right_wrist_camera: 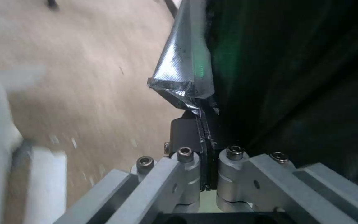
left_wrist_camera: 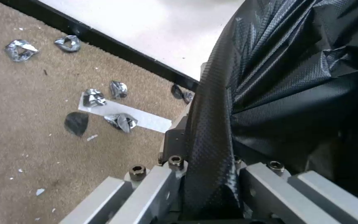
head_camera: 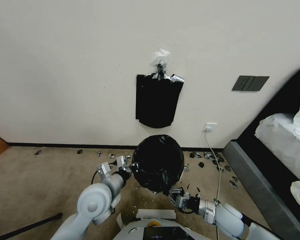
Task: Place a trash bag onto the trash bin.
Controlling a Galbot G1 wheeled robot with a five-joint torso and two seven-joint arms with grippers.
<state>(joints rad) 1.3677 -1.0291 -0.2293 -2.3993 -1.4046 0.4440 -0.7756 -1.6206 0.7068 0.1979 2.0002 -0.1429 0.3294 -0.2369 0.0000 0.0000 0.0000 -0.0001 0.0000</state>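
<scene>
- Trash bag (head_camera: 158, 161), thin glossy black crinkled plastic, hangs stretched between both grippers above the carpet.
- Left gripper (head_camera: 132, 166) and right gripper (head_camera: 172, 194): jaws pinch its edge.
- Likely light, limp, slippery; hem holds best.

left tool (head_camera: 134, 166): clamped, forward | right tool (head_camera: 171, 193): clamped, forward

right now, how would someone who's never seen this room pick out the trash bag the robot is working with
Find the flat black sheaf of bags taped to the cream wall; directly below it, at the carpet's edge, is the trash bag. It is loose, crinkled and glossy, stretched into a round shape between the left pincer and the right pincer, each shut on its edge, unlike the smooth flat sheaf above.
</scene>
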